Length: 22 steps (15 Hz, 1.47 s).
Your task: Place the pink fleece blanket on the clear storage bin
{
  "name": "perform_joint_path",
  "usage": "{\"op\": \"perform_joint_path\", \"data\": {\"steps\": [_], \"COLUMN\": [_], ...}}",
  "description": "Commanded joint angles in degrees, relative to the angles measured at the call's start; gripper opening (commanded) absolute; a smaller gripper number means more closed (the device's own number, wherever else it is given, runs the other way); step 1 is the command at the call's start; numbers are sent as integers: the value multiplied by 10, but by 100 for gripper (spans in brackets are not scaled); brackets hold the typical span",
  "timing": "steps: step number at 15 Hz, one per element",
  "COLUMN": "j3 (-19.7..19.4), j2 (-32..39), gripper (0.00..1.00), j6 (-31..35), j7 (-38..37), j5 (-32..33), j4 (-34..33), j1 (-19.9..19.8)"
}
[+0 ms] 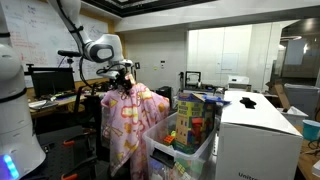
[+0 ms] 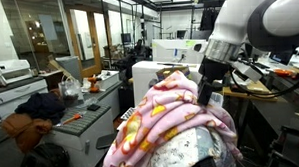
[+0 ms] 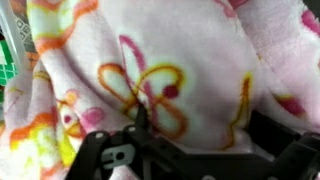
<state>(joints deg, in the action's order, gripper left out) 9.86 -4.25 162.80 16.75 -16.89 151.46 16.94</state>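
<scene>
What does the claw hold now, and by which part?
Nothing, it seems: the claw stands open over the top of the pink fleece blanket.

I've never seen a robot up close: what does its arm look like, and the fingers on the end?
The arm is smooth white tubes with rounded joints. At its end the wrist block and fingers are black and angular. A dark cable loops alongside.

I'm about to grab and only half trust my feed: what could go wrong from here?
1. The jaws stand open at the top of the pink fleece blanket; a shallow pinch on loose folds may slip when lifted.
2. It hangs long beside the clear storage bin, so the trailing end could catch the rim or the toys sticking up.
</scene>
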Motion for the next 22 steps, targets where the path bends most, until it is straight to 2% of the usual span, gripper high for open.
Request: {"op": "perform_joint_path", "data": {"steps": [1, 6, 10, 15, 17, 22], "j3": [5, 5, 3, -5, 6, 7], "j2": [41, 53, 54, 51, 48, 43], "gripper": [66, 31, 1, 0, 0, 0], "j6": [45, 38, 12, -54, -71, -86], "j7": [82, 214, 285, 315, 304, 274], "j5": [-65, -190, -266, -299, -292, -261], "j4": [-32, -52, -65, -86, -90, -92], "j1": [17, 21, 15, 3, -14, -27]}}
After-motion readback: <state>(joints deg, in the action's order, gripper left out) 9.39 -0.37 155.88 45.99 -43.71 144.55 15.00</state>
